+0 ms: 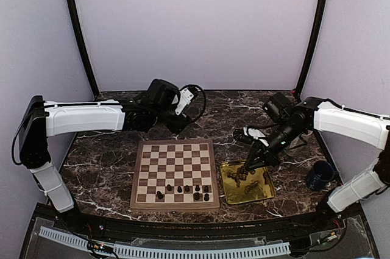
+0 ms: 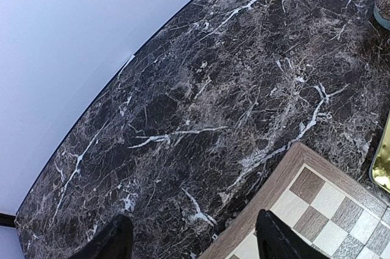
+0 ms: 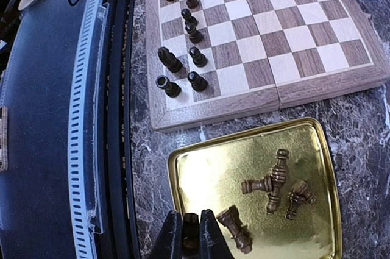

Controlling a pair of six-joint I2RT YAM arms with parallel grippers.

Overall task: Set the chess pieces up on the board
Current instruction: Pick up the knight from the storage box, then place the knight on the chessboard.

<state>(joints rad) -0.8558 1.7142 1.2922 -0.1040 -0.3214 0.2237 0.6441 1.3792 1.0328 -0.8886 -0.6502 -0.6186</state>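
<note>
Clamps a small dark brown chess piece (image 3: 191, 239) between the right jaws, closed down to little more than its width, well above the shiny gold rectangular metal tray (image 3: 207, 173); probably grips from above for setting down upright on a square. Has it lifted clear of the tray floor. Leaves a few more brown chess pieces (image 3: 271, 183) lying on their sides in the tray, stock yet to be moved. Stands a cluster of dark pieces (image 3: 196, 56) upright on the two near rows of the square wooden chessboard with tan and brown squares (image 3: 274, 33), just beside the tray. Holds the left jaws wide apart and empty above the dark marble surface (image 2: 201, 88) beyond the board's far edge, likely out of the right arm's way. Shows the pinch and the toppled pieces clearly only from the right wrist; hides the grip behind the arm from above. Adds, from above alone, a dark blue mug (image 1: 319, 175) right of the tray.
</note>
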